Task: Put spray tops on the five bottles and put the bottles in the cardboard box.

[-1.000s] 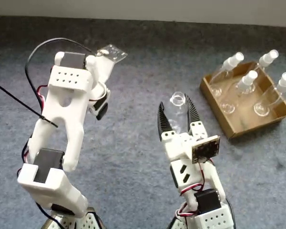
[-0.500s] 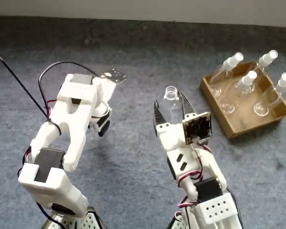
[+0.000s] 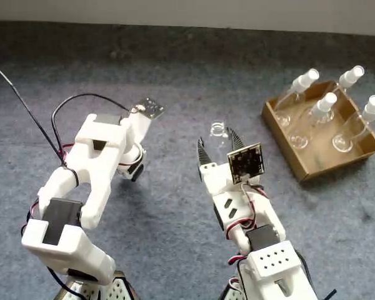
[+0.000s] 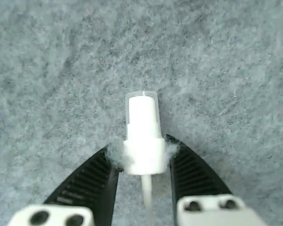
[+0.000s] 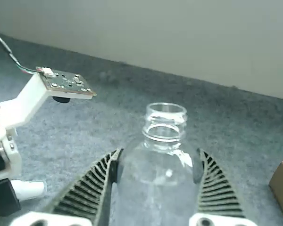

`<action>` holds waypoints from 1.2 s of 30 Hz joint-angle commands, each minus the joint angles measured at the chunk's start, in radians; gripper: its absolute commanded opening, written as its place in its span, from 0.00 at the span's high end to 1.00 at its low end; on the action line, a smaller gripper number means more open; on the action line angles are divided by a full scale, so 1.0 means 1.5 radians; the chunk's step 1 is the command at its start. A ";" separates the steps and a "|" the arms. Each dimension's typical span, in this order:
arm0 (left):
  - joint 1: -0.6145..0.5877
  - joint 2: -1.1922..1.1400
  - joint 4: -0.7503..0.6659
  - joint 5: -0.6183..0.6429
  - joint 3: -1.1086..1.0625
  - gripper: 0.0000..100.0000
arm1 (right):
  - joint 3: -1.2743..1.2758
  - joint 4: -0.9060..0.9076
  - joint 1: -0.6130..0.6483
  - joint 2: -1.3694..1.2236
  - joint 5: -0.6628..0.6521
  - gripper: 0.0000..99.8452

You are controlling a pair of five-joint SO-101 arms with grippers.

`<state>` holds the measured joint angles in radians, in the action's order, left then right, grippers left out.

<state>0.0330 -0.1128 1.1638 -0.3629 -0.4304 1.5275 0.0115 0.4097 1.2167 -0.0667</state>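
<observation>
1. The right claw (image 5: 159, 157) is clenched on the one uncapped bottle (image 5: 166, 141), neck up. It should keep the bottle steady.
2. The left claw (image 4: 140, 147) grasps the one loose spray top (image 4: 142, 117), which probably needs its tube lined up over that neck.
3. Well beyond the right claw, one cardboard box (image 3: 282, 145) holds four capped bottles (image 3: 319, 109).
</observation>
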 commanded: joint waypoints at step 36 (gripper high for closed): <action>-0.010 0.018 -0.020 -0.185 0.005 0.78 | 0.062 -0.066 0.006 -0.001 -0.006 0.84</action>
<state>0.0192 -0.1143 1.1439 -0.6345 -0.4780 1.6241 -0.0621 0.4097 1.2167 -0.0667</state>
